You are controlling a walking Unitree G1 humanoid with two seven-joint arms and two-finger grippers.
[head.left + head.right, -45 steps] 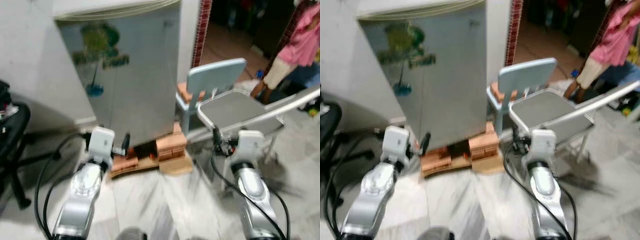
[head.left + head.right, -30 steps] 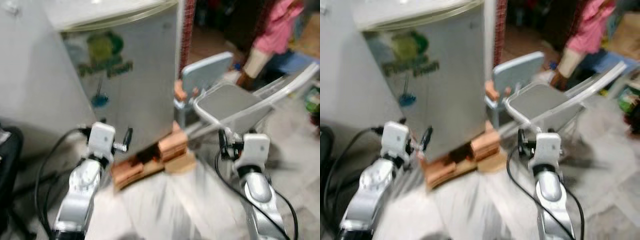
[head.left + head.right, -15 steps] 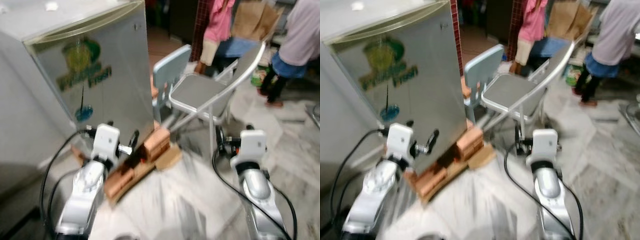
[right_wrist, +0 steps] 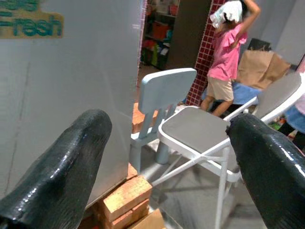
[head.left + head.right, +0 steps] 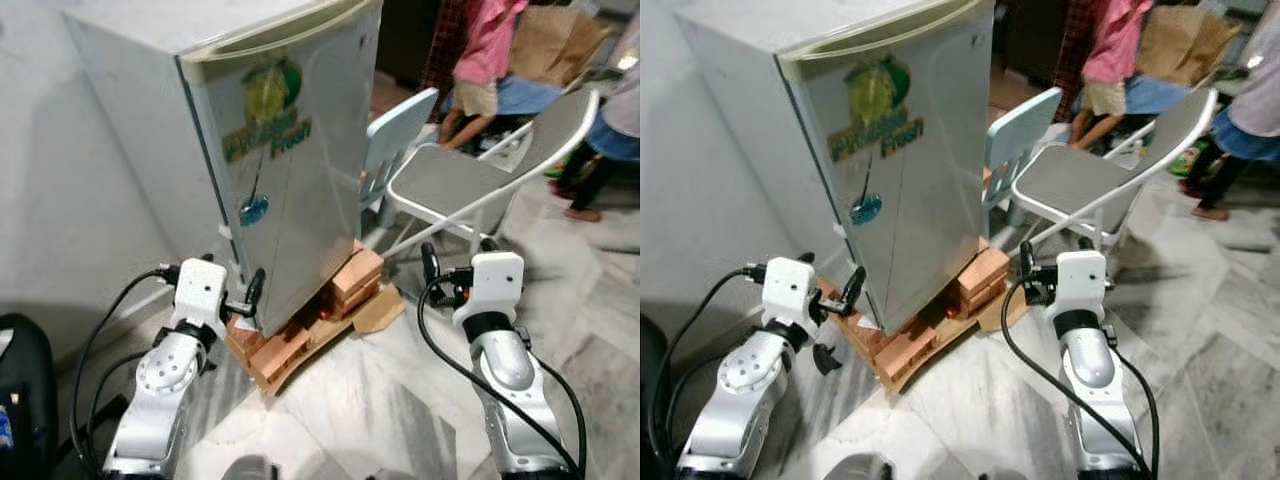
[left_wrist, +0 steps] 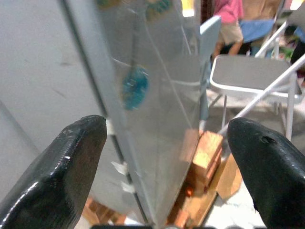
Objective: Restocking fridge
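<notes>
The fridge (image 5: 285, 150) stands shut and upright on bricks (image 5: 300, 335) just ahead of me, its tall door edge running vertically straight in front of my left gripper (image 6: 167, 157), whose fingers are spread wide around that corner without touching it. My right gripper (image 4: 167, 157) is also open, empty, and looks past the door toward the folding chair (image 5: 455, 185), so I judge the left arm the nearer one for the door.

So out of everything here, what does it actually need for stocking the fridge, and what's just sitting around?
Part of the job:
- fridge, door shut
- left end effector, open, beside the door's lower edge
- right end effector, open, held up near the chairs

Just around:
- bricks and board under the fridge
- grey folding chair
- small blue chair
- people behind
</notes>
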